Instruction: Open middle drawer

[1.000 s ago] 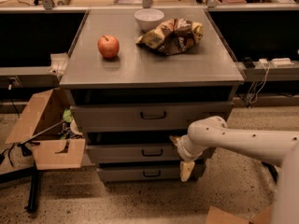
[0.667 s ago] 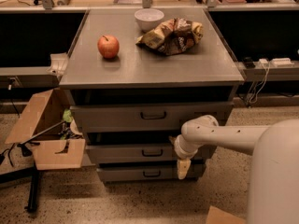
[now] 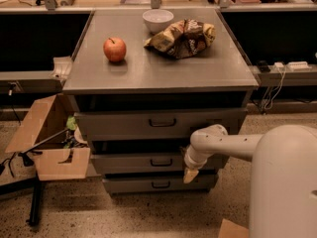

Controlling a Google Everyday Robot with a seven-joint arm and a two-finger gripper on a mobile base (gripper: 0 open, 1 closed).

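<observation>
Against a second ago: tool (image 3: 190,174) a touch further left along the cabinet front, white arm (image 3: 223,144) drawn in with it, much more of the arm's pale bulk filling the lower right corner. No visible shift in the drawers or in the things on the counter.

Tip-down on the bent wrist, a yellowish wedge over the right part of the middle drawer (image 3: 138,163), across its lower edge and the dark gap beneath. Open; whether opening or closing, cannot tell. Nothing visibly held; contact with the drawer front impossible to judge.

Middle drawer directly behind and left of the tool, second of three stacked fronts, long axis running left to right, front panel facing the camera, small dark loop handle (image 3: 161,161) lying horizontal at its centre, left of the tool and apart from it. Taller top drawer (image 3: 124,125) just above the tool; shortest bottom drawer (image 3: 133,184) just below and left.

Well above, on the grey counter (image 3: 148,76): red apple (image 3: 114,49) up and left, white bowl (image 3: 158,20) farther back, crumpled snack bag (image 3: 182,36) almost straight above. Open cardboard box (image 3: 62,163) on the floor far left.
</observation>
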